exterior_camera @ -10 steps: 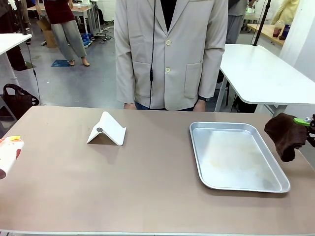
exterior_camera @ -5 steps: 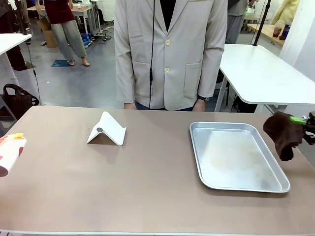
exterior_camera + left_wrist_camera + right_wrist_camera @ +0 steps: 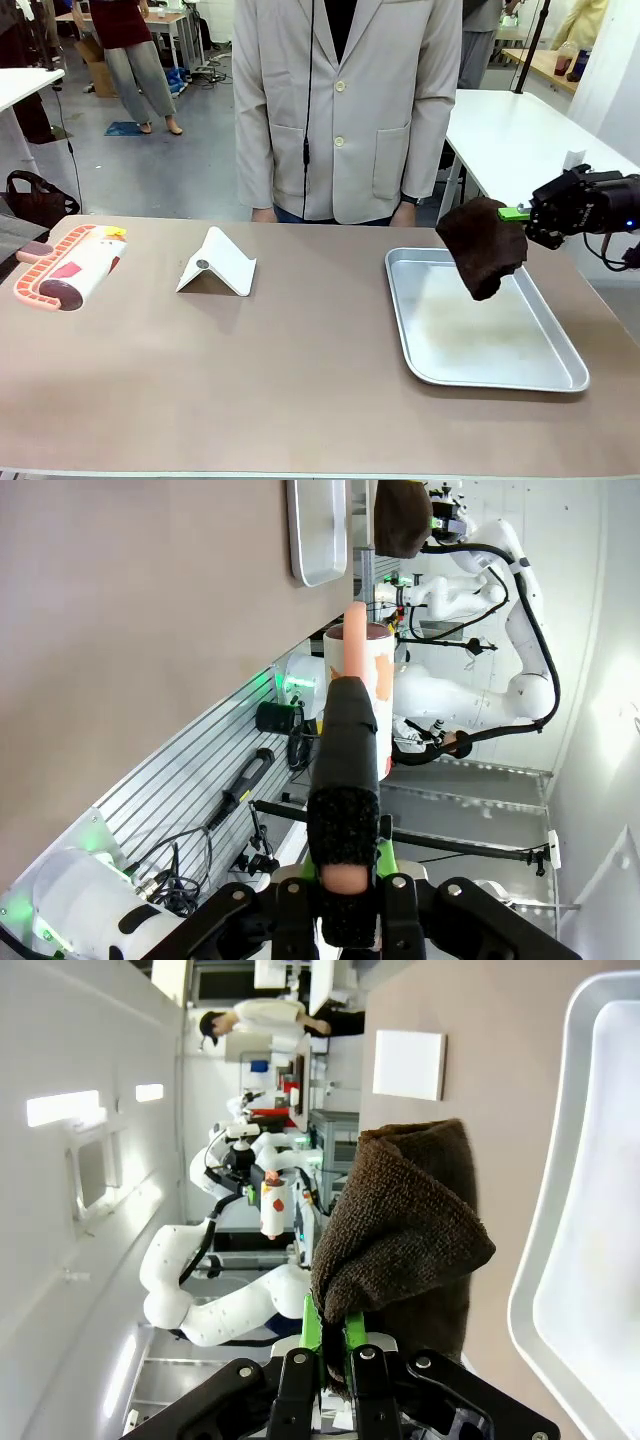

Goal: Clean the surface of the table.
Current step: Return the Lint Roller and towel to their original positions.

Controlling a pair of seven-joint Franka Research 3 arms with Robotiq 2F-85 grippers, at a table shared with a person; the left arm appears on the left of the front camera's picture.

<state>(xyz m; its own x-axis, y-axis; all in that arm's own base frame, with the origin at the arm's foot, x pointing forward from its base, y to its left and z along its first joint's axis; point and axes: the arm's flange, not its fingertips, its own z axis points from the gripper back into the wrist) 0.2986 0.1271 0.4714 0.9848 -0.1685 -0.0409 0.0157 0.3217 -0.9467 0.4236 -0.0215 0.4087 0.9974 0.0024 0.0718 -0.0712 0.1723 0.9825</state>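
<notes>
The desk (image 3: 300, 390), a broad taupe-brown top with a pale edge, spreads across the whole front view between the robot and the person in a pale jacket (image 3: 345, 105) standing at its far edge. Take the metal tray (image 3: 545, 365) as the landmark: it lies flat on the right part of the desk.

The right gripper (image 3: 515, 213) hangs above the tray's far right corner, and its jaws are pressed together on a fold of a dark brown cloth (image 3: 480, 245). The cloth droops freely over the tray and touches nothing below it. Carried in the air like this, it looks ready to be lowered for wiping, though that is only a judgement.

Well to the left of the tray, a white folded stand (image 3: 217, 264) sits on the desk. Farther left again, by the desk's left edge, the left gripper (image 3: 345, 920) pinches a black foam-wrapped handle between its 2 jaws. The handle belongs to a white and salmon-pink roller tool (image 3: 68, 268), held out along the gripper and above the desk, seemingly as a 2nd cleaning tool.

The desk surface beside the tray shows no clear mess.
</notes>
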